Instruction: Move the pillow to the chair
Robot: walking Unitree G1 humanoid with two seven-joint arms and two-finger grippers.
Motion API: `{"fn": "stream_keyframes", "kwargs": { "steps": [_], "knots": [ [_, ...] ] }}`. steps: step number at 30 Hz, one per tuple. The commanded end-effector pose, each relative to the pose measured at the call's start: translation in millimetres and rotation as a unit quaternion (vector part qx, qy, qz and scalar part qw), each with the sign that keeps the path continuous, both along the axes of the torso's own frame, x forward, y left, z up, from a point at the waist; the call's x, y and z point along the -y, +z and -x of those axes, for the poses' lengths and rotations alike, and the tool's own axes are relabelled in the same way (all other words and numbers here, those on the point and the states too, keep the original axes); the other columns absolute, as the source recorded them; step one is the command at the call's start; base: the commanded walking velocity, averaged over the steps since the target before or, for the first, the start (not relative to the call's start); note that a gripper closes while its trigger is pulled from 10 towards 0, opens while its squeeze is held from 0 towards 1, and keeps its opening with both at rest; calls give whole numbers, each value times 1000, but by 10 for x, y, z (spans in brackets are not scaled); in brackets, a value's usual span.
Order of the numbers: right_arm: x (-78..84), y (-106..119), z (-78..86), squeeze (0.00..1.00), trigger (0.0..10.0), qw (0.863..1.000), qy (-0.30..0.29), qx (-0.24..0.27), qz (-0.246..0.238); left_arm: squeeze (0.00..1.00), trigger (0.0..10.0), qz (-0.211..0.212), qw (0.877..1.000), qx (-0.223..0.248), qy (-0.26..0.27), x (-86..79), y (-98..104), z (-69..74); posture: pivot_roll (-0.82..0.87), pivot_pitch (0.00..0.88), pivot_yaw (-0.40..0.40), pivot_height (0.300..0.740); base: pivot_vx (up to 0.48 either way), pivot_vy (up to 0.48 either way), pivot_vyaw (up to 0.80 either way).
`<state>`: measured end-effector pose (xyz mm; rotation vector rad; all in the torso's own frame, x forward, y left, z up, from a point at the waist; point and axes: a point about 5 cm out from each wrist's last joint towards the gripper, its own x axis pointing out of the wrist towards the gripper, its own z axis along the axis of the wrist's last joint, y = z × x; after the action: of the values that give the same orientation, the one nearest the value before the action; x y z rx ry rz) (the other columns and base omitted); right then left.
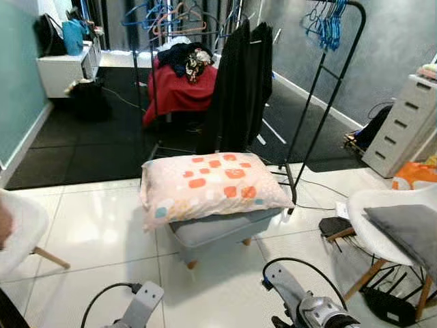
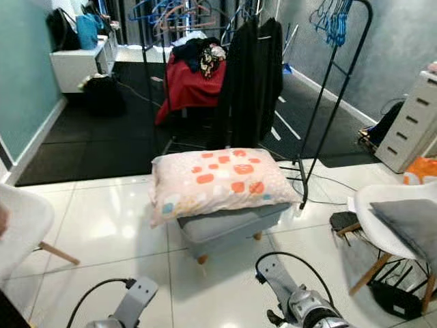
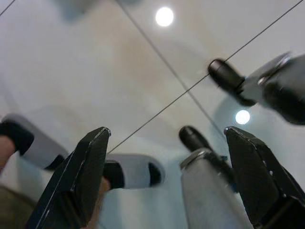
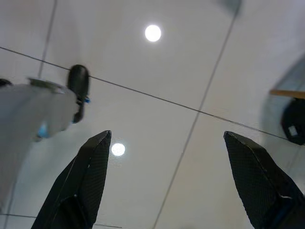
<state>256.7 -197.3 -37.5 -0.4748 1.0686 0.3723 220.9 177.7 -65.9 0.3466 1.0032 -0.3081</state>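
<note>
Left gripper [image 3: 164, 179]: fingers spread wide, nothing between them; it hangs low over the white floor tiles [image 3: 95, 71], with the robot's feet below it.
Right gripper [image 4: 164, 183]: fingers likewise parted and holding nothing, aimed down at bare glossy tile crossed by grout lines.
Arms: both silver forearms sit at the lower edge of the head views, left arm [image 1: 140, 307] and right arm [image 1: 307, 307], each with a looped black cable, well short of the footstool.
Open room: a stretch of bare white tile lies between the arms and the footstool, and more runs to the robot's left of it.
Pillow [image 1: 212, 184]: pale pink with orange and blue patches, lying flat on the grey footstool [image 1: 212, 229] straight ahead; touched by neither gripper.
Pillow axis: long side runs left to right across the view; both ends overhang the stool's edges, the left end drooping a little.
Right chair [image 1: 382, 232]: white shell seat on wooden legs, near the footstool's right side, with a grey cushion [image 1: 410, 229] already lying on it.
Left chair [image 1: 20, 236]: another white seat at the left edge, partly cut off.
Behind: a black clothes rack [image 1: 321, 89] with dark garments [image 1: 239, 85] stands just past the pillow; black cables trail on the floor by its foot.
</note>
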Motion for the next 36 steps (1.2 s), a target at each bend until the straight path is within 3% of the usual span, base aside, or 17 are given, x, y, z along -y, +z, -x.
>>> {"fn": "stream_keyframes", "kwargs": {
  "steps": [1, 36],
  "knots": [
    [3, 29, -38, 0, 10000, 1000, 1, 7, 1, 0, 10000, -6, 1000, -5, -7, -10, -4, 8, -142, 0, -55, 740, 0, 0, 0],
    [19, 49, -58, 0, 10000, 1000, 7, 8, 5, 0, 10000, -6, 1000, -2, -10, 3, 8, -14, -148, 0, -68, 740, 0, 0, 0]
  ]
}}
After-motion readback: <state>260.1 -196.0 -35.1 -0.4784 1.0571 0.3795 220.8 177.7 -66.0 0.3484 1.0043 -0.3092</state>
